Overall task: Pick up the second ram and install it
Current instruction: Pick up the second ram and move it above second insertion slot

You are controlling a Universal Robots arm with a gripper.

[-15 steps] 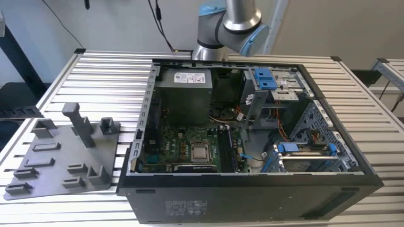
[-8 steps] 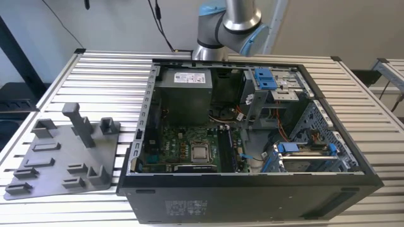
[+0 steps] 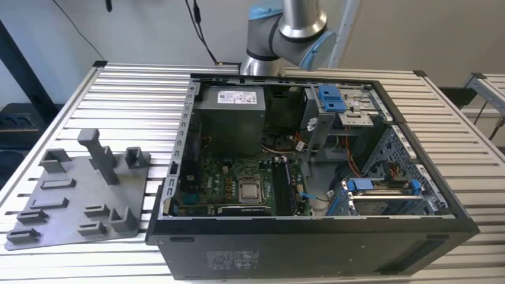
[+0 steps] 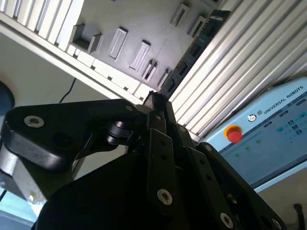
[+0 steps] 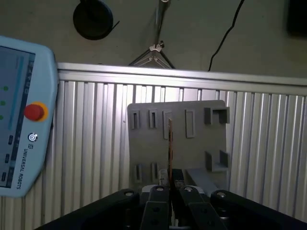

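fingers [image 5: 159,191] are clamped tight on the second ram [image 5: 170,143], which pokes straight out of the gripper [image 5: 170,181] edge-on, in front of the grey tray [image 5: 201,143] in the first wrist view. in the exterior view that tray sits about 9 o'clock from the open pc case [image 3: 316,254], with the arm [image 3: 296,23] at its 12 o'clock.

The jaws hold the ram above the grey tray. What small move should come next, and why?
Probably carry the second ram toward the open computer case: the gripper has its jaws shut on it, clear of the grey tray, and the motherboard lies inside that case.
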